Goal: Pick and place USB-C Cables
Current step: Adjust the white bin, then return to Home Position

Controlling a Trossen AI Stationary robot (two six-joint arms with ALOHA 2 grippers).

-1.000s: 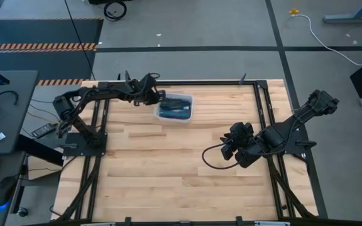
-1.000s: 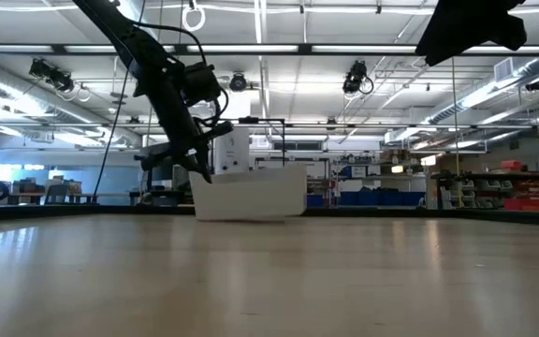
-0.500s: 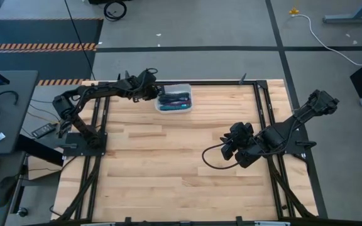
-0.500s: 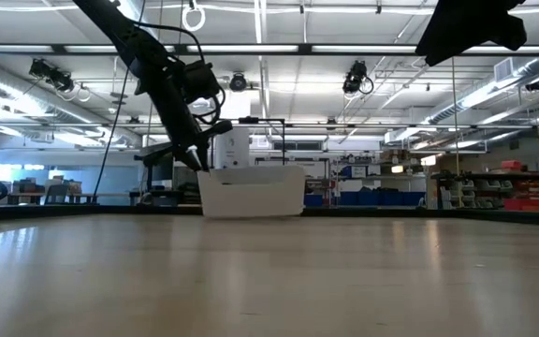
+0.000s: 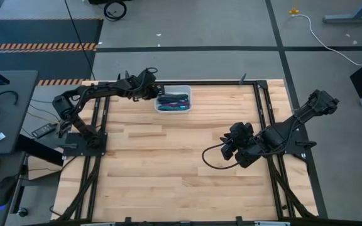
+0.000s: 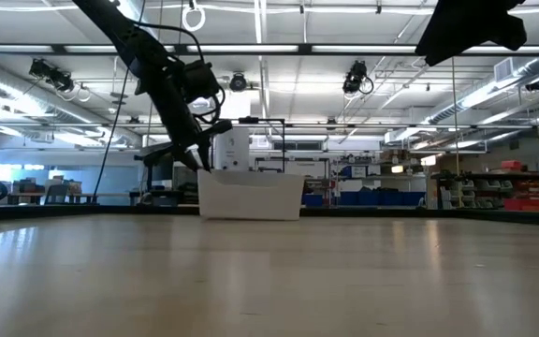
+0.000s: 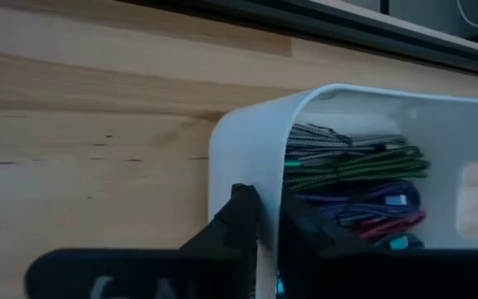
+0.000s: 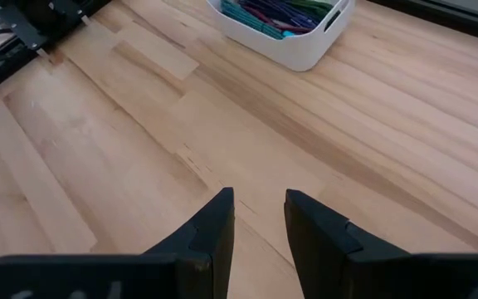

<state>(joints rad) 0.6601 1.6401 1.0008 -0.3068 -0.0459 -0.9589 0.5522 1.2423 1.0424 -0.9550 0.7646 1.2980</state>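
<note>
Gripping bin [image 5: 173,100] wall at far left, left gripper [image 7: 260,218] starts to open on rim. Cables [image 7: 351,178] piled inside bin. Right gripper [image 8: 258,218] waits mid-right, fingers apart, empty. Likely next: release rim, reach for cable.

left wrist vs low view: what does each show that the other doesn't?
Left wrist only: the inside of the white bin, holding bundled USB-C Cables in grey, green, purple and magenta; the left gripper has one finger on each side of the bin's wall.

Low only: the bin side-on at the table's far edge, contents hidden, with the left arm reaching down to its corner, and the room behind.

Both: the bin, the left gripper at its wall, the wooden table.
</note>
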